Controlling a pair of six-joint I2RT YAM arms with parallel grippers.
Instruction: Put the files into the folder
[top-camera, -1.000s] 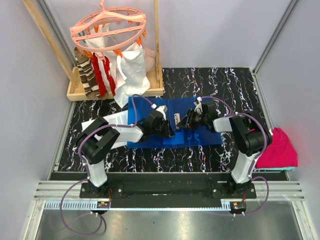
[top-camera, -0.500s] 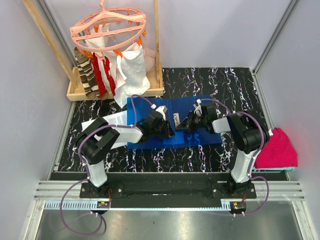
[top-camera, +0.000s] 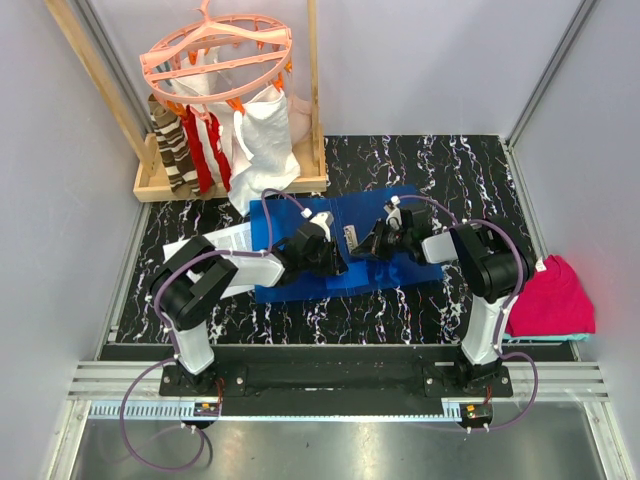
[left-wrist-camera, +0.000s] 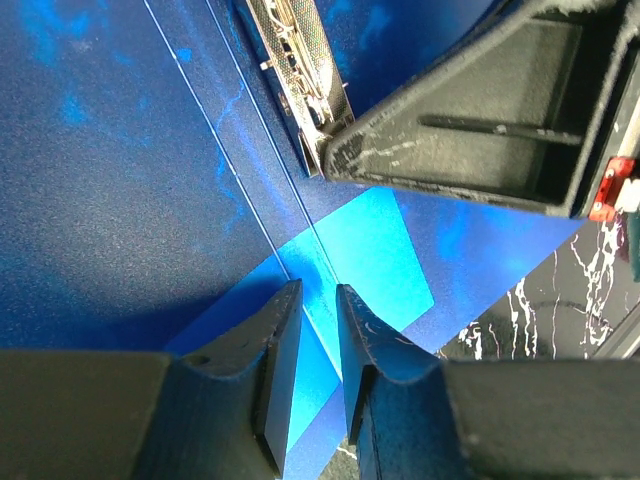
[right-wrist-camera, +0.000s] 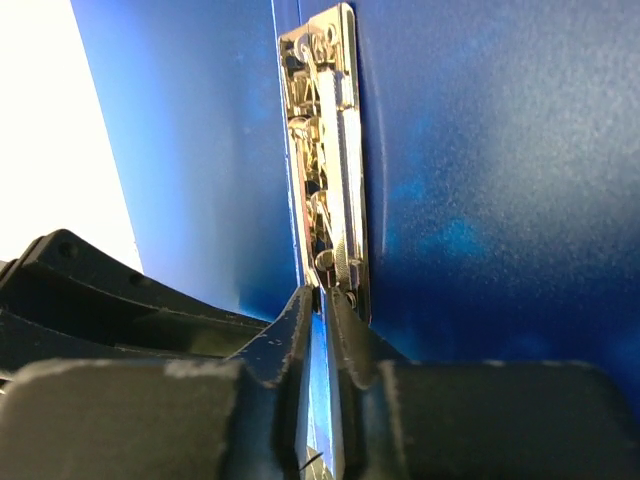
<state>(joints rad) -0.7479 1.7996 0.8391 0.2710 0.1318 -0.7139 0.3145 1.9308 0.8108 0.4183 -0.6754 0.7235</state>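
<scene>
Two claws work the folder (top-camera: 360, 210), which lies open mid-counter (top-camera: 450, 170). Over the last second the right claw (right-wrist-camera: 322, 300) slides left toward the metal clip (right-wrist-camera: 325, 120), and the outline of the folder's right half shifts slightly with it. That claw is closed at the metal of the clip's near end. On the left claw (left-wrist-camera: 318, 300) the fingers are nearly together astride a fold line; can't tell if it grips. The files (top-camera: 222, 238) sit outside, at the folder's left edge, partly under the left arm. My read: still working at the clip, and no sheets are loaded yet.
</scene>
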